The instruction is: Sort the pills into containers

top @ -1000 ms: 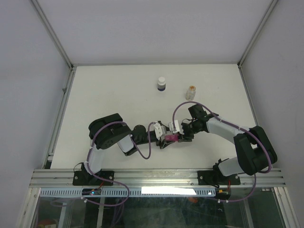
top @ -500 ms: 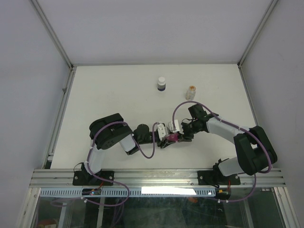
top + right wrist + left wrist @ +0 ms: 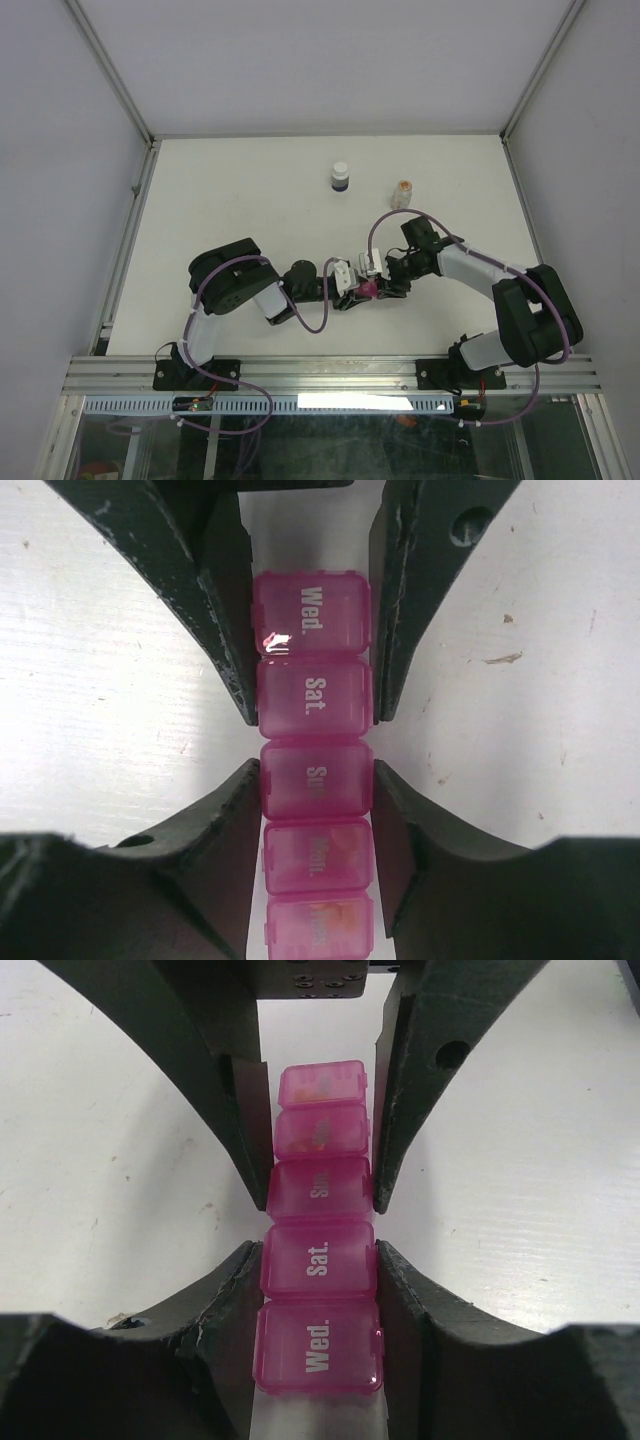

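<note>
Strip (image 3: pixel 318 1222) lies lengthwise from left claw (image 3: pixel 318 1260), clamped across its Sat. cell, to right claw (image 3: pixel 316 780), clamped across Sun. (both arms equally near).

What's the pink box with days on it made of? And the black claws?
The pink pill box looks like translucent plastic, smooth and slightly glossy: a lid glints, and pills show dimly through two compartments. The black fingers look like hard matte plastic, with pale scuffs along their edges; painted metal can't be ruled out.
</note>
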Motion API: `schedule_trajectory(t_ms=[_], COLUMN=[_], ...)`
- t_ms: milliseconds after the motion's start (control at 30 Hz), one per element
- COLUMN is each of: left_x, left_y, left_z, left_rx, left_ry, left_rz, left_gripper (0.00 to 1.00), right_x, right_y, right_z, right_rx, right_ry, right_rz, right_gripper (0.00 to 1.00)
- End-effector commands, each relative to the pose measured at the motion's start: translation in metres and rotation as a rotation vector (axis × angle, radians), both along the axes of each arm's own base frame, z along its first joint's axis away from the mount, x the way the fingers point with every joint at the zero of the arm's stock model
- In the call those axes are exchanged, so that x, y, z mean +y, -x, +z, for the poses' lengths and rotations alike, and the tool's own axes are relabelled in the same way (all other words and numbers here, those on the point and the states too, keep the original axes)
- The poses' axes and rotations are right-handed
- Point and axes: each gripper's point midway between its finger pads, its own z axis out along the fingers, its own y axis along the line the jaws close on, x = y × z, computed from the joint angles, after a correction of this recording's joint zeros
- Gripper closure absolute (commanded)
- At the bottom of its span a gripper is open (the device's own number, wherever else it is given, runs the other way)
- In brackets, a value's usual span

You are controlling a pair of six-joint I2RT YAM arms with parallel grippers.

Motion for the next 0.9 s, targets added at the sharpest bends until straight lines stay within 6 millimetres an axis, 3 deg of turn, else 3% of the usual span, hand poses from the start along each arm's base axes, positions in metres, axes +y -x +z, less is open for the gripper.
schedule_trajectory(t_ms=[0,300,500,567,867], left_x=[-0.006,-0.007,-0.007,-0.007,-0.007], left_y=[0.006,0.011,0.012,0.012,0.011], left_z=[0.007,0.005,0.004,0.004,0.004], left_rx=[-0.043,-0.043,-0.043,-0.043,-0.042], left_ry=[0.012,-0.003,-0.004,-0.004,-0.005], left_rz=[-0.049,-0.082,-0.087,-0.087,-0.087], left_gripper=[1.00,1.00,1.00,1.00,1.00], right_x=[0.006,0.002,0.000,-0.002,-0.006], right_y=[-0.005,-0.010,-0.029,-0.035,-0.046], right_z=[0.018,0.017,0.024,0.028,0.044], right_rx=[0.045,0.117,0.092,0.072,0.060], right_ry=[-0.063,-0.054,-0.043,-0.045,-0.102], right_rz=[-0.006,-0.037,-0.129,-0.160,-0.233], right_gripper=[0.73,0.71,0.46,0.42,0.43])
